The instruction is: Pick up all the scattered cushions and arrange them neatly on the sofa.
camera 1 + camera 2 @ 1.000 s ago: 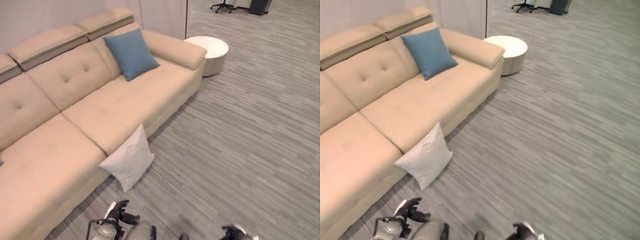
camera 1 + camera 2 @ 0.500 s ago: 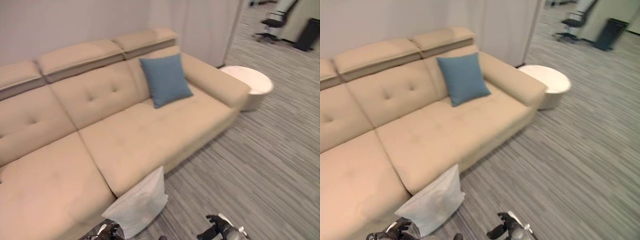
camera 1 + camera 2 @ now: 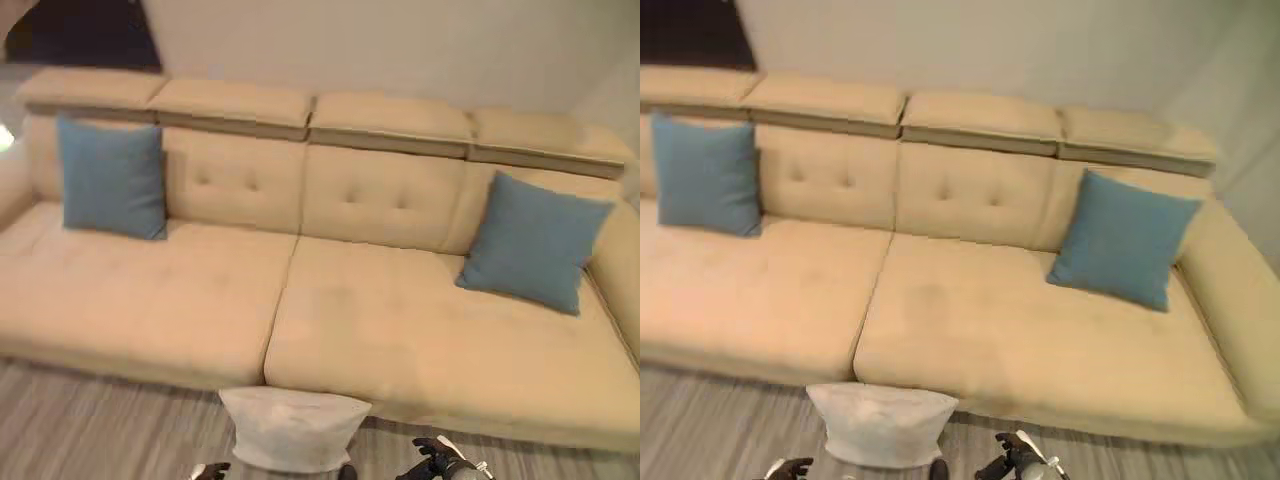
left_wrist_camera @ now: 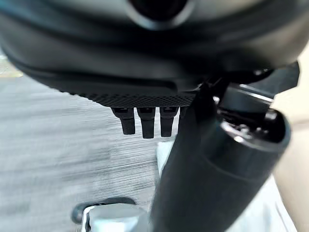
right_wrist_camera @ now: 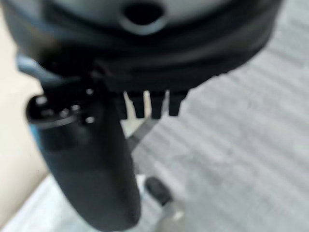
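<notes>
White cushion [image 3: 294, 430] leans on sofa [image 3: 330, 330], between both hands [image 3: 440, 462].

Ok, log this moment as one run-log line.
white cushion: on floor against sofa front | blue cushions: two on sofa | left hand: open, empty | right hand: open, empty

A plain pale wall [image 3: 400, 40] spans the upper part of the frame. A dark opening [image 3: 80, 30] occupies the upper left corner. Grey striped floor [image 3: 90, 430] runs along the lower edge, lower left.
</notes>
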Tool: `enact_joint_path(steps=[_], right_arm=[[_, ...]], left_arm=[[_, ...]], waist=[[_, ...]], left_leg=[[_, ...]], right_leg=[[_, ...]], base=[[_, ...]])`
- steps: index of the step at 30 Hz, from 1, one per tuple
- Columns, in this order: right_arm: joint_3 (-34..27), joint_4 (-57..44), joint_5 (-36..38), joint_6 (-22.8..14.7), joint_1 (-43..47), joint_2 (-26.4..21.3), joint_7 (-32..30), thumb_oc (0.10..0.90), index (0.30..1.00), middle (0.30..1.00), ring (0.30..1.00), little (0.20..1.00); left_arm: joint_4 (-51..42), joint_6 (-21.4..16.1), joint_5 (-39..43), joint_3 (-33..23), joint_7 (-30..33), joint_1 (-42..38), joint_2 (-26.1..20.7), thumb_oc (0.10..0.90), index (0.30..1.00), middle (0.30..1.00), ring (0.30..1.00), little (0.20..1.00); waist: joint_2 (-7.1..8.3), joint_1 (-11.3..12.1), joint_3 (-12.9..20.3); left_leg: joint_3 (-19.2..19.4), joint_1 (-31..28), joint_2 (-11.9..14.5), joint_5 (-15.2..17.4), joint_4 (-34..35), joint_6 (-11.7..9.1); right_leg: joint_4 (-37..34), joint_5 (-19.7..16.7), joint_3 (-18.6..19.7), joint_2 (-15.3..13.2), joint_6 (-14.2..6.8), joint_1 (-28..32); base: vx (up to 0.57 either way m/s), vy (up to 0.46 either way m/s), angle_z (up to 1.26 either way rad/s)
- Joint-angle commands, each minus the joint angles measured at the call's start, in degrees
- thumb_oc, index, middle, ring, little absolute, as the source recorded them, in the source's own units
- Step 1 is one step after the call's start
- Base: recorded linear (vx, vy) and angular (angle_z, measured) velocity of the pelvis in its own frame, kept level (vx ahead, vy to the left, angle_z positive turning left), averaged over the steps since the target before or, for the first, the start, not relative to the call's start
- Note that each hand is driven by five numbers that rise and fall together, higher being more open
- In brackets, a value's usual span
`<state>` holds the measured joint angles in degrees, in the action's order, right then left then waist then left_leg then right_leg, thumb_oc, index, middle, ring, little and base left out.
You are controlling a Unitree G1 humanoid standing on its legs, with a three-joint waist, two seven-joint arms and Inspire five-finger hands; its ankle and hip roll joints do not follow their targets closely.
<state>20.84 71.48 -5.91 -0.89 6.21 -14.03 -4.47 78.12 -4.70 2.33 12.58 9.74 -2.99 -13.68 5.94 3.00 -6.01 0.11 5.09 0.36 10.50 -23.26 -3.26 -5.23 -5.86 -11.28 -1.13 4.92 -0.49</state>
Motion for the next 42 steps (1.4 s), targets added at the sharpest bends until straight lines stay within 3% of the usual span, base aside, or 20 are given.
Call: enact_joint_path(steps=[1,4,8,9,11,13,16,18,19,21,25,26,27,29,30,34,36,42], right_arm=[[-2.4,0.7,2.2,-1.3,-0.4,-3.0,-2.0,0.800,0.900,0.900,0.900,0.900],[-3.6,2.5,2.8,-1.3,-1.2,-3.2,-1.9,0.800,0.900,0.900,0.900,0.900],[-4.4,3.0,3.7,-1.8,-1.3,-3.8,-2.1,0.800,0.900,0.900,0.900,0.900],[-5.8,1.9,5.6,-2.5,-1.2,-4.4,-2.2,0.800,0.900,0.900,0.900,0.900],[-7.0,1.2,7.5,-3.0,-1.1,-4.8,-2.2,0.800,0.900,0.900,0.900,0.900],[-9.6,-1.1,11.0,-4.1,-0.8,-6.2,-2.4,0.800,0.900,0.900,0.900,0.900],[-12.0,-3.9,14.6,-5.2,1.8,-8.3,-2.7,0.800,0.900,0.900,0.900,0.900],[-12.0,-5.6,16.2,-5.8,5.1,-9.6,-3.4,0.800,0.900,0.900,0.900,0.900],[-12.0,-5.6,16.2,-5.8,5.1,-9.6,-3.4,0.800,0.900,0.900,0.900,0.900],[-11.8,-6.7,20.1,-6.9,9.3,-10.2,-4.7,0.800,0.900,0.900,0.900,0.900],[-11.6,-6.8,21.8,-7.4,14.9,-10.9,-6.6,0.800,0.900,0.900,0.900,0.900],[-11.2,-6.7,22.1,-7.6,17.5,-11.5,-7.3,0.800,0.900,0.900,0.900,0.900],[-11.2,-7.5,22.1,-7.8,17.4,-11.8,-8.0,0.800,0.900,0.900,0.900,0.900],[-10.4,-9.3,22.9,-9.0,20.8,-12.4,-9.7,0.800,0.900,0.900,0.900,0.900],[-9.6,-10.9,22.9,-9.7,22.9,-13.8,-10.5,0.800,0.900,0.900,0.900,0.900],[-9.1,-11.8,25.5,-11.0,27.3,-15.9,-10.5,0.800,0.900,0.900,0.900,0.900],[-9.4,-11.0,29.3,-11.6,31.2,-15.4,-9.8,0.800,0.900,0.900,0.900,0.900],[-8.3,-12.1,32.1,-13.2,34.5,-12.2,-10.2,0.800,0.900,0.900,0.900,0.900]], left_arm=[[-0.7,-1.1,2.7,-0.8,-0.2,-0.9,2.1,0.800,0.900,0.900,0.900,0.900],[-0.9,-1.3,4.0,-1.5,-1.1,-0.6,1.9,0.800,0.900,0.900,0.900,0.900],[-2.3,-2.0,4.8,-3.0,0.2,-0.3,0.2,0.800,0.900,0.900,0.900,0.900],[-4.9,-3.3,6.1,-4.3,1.6,-0.4,-1.3,0.800,0.900,0.900,0.900,0.900],[-6.0,-3.9,7.1,-4.7,2.1,-0.6,-2.1,0.800,0.900,0.900,0.900,0.900],[-9.7,-5.4,11.9,-6.4,2.4,-1.2,-3.8,0.800,0.900,0.900,0.900,0.900],[-13.8,-6.7,16.2,-8.1,2.0,-2.5,-6.0,0.800,0.900,0.900,0.900,0.900],[-15.0,-8.0,17.3,-7.8,2.0,-5.1,-8.2,0.800,0.900,0.900,0.900,0.900],[-15.0,-8.0,17.3,-7.8,2.0,-5.0,-8.2,0.800,0.900,0.900,0.900,0.900],[-15.5,-9.6,18.8,-6.7,2.6,-10.3,-11.6,0.800,0.900,0.900,0.900,0.900],[-14.2,-10.8,21.3,-6.6,4.5,-15.7,-12.5,0.800,0.900,0.900,0.900,0.900],[-14.9,-11.0,23.1,-6.3,4.9,-18.5,-13.2,0.800,0.900,0.900,0.900,0.900],[-16.3,-11.6,23.1,-5.5,5.3,-19.5,-13.7,0.800,0.900,0.900,0.900,0.900],[-18.1,-12.3,25.5,-4.7,5.8,-22.3,-13.6,0.800,0.900,0.900,0.900,0.900],[-20.8,-12.8,27.0,-4.9,5.7,-24.4,-13.8,0.800,0.900,0.900,0.900,0.900],[-23.2,-14.0,29.9,-4.7,5.4,-27.3,-14.6,0.800,0.900,0.900,0.900,0.900],[-22.9,-14.0,31.8,-3.6,5.1,-31.3,-14.8,0.800,0.900,0.900,0.900,0.900],[-23.5,-14.7,38.5,-3.4,3.8,-34.8,-12.1,0.800,0.900,0.900,0.900,0.900]], waist=[[-2.08,-2.2,-0.7],[-1.78,-3.3,-0.5],[-2.02,-3.2,0.3],[-1.90,-3.2,0.0],[-1.81,-3.3,-0.4],[-2.21,-3.2,-2.1],[-4.82,-4.0,-4.5],[-5.02,-4.5,-6.9],[-5.02,-4.4,-7.0],[-4.12,-4.4,-8.5],[-4.49,-4.3,-8.6],[-5.99,-3.7,-9.3],[-5.78,-3.6,-10.0],[-5.63,-3.8,-13.2],[-5.68,-3.7,-14.0],[-6.57,-4.3,-13.1],[-7.28,-4.9,-13.2],[-7.91,-5.3,-10.8]], left_leg=[[8.3,0.2,1.4,-2.0,5.6,1.9],[11.0,-3.2,5.4,-2.3,6.0,0.6],[9.4,-6.3,8.6,-5.6,12.9,-1.8],[8.7,-6.2,11.0,-8.4,15.6,-3.2],[8.4,-5.7,12.4,-9.7,16.3,-3.7],[5.2,-3.1,14.3,-12.4,17.9,-4.6],[3.7,-1.7,14.7,-13.3,21.2,-5.6],[2.9,2.5,12.8,-12.8,19.8,-5.2],[3.0,2.3,12.8,-12.7,19.8,-5.2],[3.8,11.1,10.3,-12.2,16.8,-5.0],[5.9,16.5,8.9,-12.2,16.1,-4.7],[7.0,20.1,10.3,-10.6,13.4,-4.3],[7.4,21.4,10.0,-9.9,11.8,-4.1],[6.3,25.9,10.2,-9.1,7.1,-3.4],[4.6,31.5,10.9,-7.9,1.8,-3.1],[2.4,40.8,11.1,-6.6,-3.8,-3.1],[1.4,48.6,10.9,-5.9,-7.8,-3.1],[1.0,60.3,10.9,-3.5,-15.4,-2.5]], right_leg=[[8.2,9.4,0.1,-3.6,-10.2,1.0],[7.9,10.1,-4.4,-4.5,-9.7,2.2],[7.0,10.3,-7.3,-4.7,-9.8,3.8],[7.2,10.4,-8.3,-5.3,-9.9,3.9],[7.5,10.4,-8.5,-5.6,-10.2,3.8],[8.6,10.6,-8.1,-6.2,-11.0,3.2],[11.5,10.4,-6.4,-6.8,-11.7,-1.3],[13.0,7.8,-3.1,-8.0,-12.4,-7.9],[13.1,7.9,-3.1,-8.0,-12.4,-7.8],[12.6,3.6,-0.7,-8.9,-13.3,-17.5],[14.0,1.7,-2.2,-11.0,-14.8,-24.6],[22.6,4.4,-3.3,-13.0,-16.2,-29.7],[20.8,5.3,-3.6,-12.8,-15.6,-27.4],[27.5,6.7,-0.6,-12.0,-15.0,-34.0],[31.3,9.0,-0.6,-12.5,-14.2,-38.8],[35.9,10.7,-0.6,-13.9,-14.5,-46.5],[40.7,12.0,1.4,-14.8,-14.1,-54.3],[47.8,13.6,3.7,-14.8,-13.0,-66.4]], base=[[-0.04,-0.050,1.29],[0.00,-0.022,0.88],[0.05,0.065,0.68],[0.04,0.115,0.44],[0.00,0.126,0.40],[-0.04,0.182,0.26],[-0.15,0.251,0.08],[-0.25,0.227,-0.01],[-0.33,0.217,-0.16],[-0.31,0.220,-0.38],[-0.10,0.152,-0.40],[-0.08,0.042,-0.40],[-0.15,0.050,-0.61],[-0.15,-0.050,-0.38],[-0.09,-0.090,-0.08],[-0.03,-0.035,-0.13],[-0.04,0.038,0.02],[0.03,0.062,-0.03]])
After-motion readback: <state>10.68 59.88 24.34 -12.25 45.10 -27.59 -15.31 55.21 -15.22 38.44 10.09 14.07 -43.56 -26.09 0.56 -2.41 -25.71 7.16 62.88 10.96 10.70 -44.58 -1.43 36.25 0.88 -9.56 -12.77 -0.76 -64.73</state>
